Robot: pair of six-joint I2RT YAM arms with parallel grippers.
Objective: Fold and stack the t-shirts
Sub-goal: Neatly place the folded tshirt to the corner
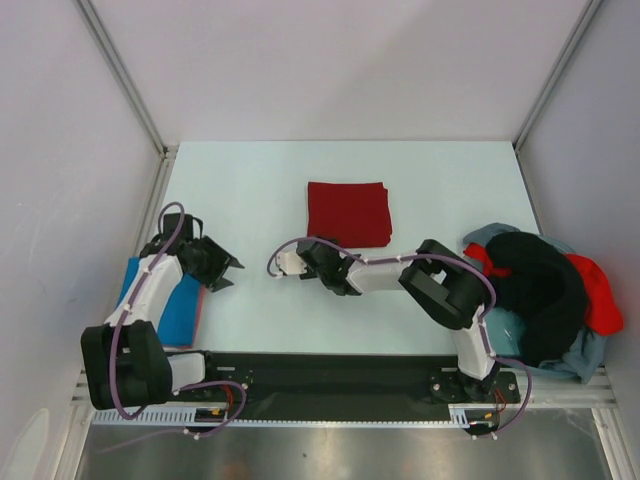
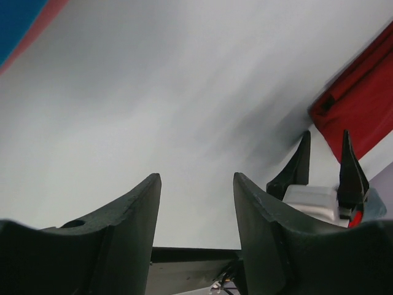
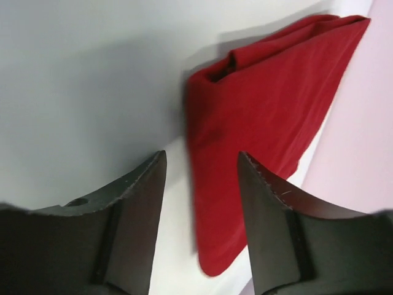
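Note:
A dark red t-shirt lies folded into a square at the middle of the table; it also shows in the right wrist view and the left wrist view. My right gripper hovers just in front of its near-left corner, open, with nothing between the fingers. A folded bright blue t-shirt lies at the left edge, partly under my left arm. My left gripper is open over bare table to the right of it, holding nothing. Unfolded t-shirts, black, red and pale grey-blue, are heaped at the right.
White walls with metal corner posts close in the table on three sides. The black base rail runs along the near edge. The two grippers point roughly toward each other, a short gap apart, and the right gripper shows in the left wrist view.

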